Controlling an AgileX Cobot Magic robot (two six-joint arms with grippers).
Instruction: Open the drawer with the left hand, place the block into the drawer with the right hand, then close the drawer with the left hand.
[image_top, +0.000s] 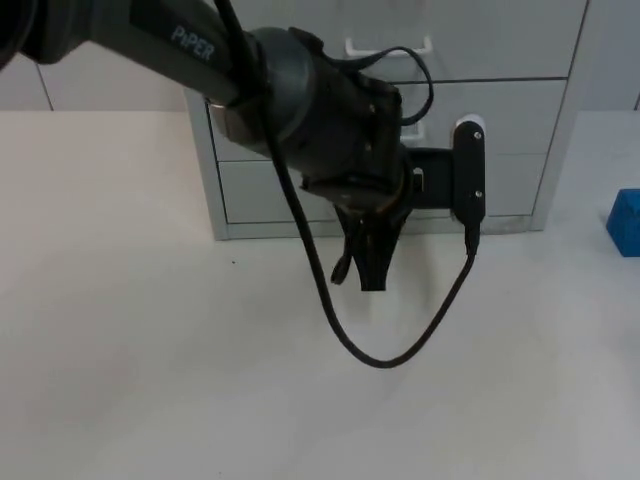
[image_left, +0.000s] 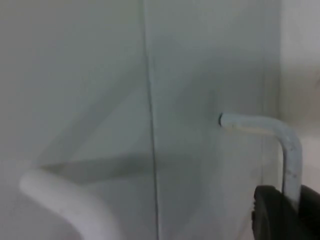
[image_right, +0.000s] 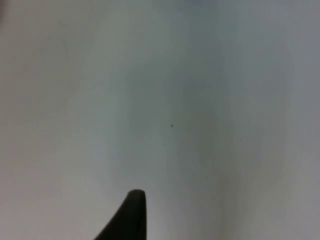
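A grey drawer cabinet stands at the back of the table with all its drawers closed; white handles show on the fronts. My left gripper is nearly shut just in front of the lower drawers, with a white handle between its fingers. In the left wrist view a drawer front is very near. Two black fingertips sit right beside a white handle, closed on it. The blue block lies on the table at the far right. In the right wrist view one black fingertip hovers over bare table.
The white table top stretches wide in front of the cabinet. The left arm's bulk covers the cabinet's middle. A second white handle shows in the left wrist view, across the seam between two drawer fronts.
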